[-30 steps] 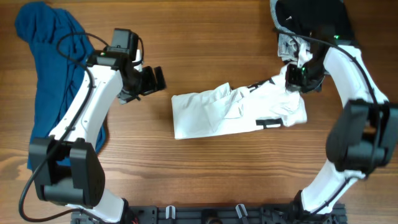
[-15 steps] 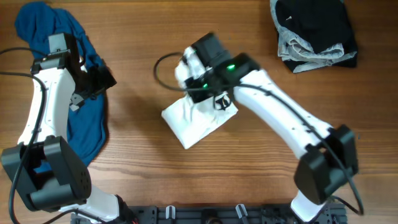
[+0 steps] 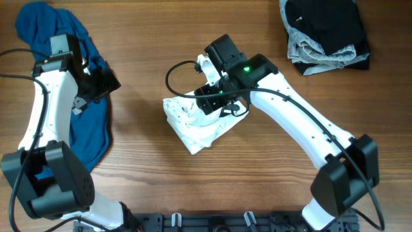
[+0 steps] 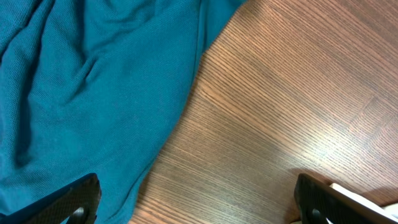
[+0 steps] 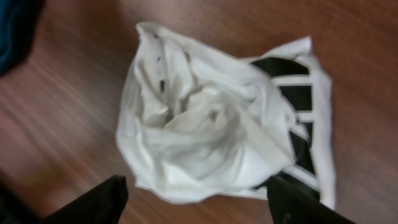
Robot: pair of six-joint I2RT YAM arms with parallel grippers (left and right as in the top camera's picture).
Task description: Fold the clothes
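A white garment with black stripes (image 3: 195, 124) lies bunched in a loose heap at the middle of the table. My right gripper (image 3: 216, 103) hovers just above its far edge, open, with nothing between its fingers. In the right wrist view the white garment (image 5: 205, 130) fills the middle and my right gripper (image 5: 199, 205) has its two dark fingers spread either side of the near hem. A blue garment (image 3: 61, 77) sprawls at the left. My left gripper (image 3: 107, 84) stands open at its right edge; the wrist view shows the blue garment (image 4: 81, 81) and my left gripper (image 4: 199, 208) over bare wood.
A pile of black and grey clothes (image 3: 327, 32) sits at the back right corner. The wooden table (image 3: 270, 174) shows bare between the garments. A black cable (image 3: 175, 71) loops off the right arm near the white garment.
My right gripper carried the white garment's right end over to the left, then opened and let it go; the cloth now lies looser. The left arm drew back to the blue garment.
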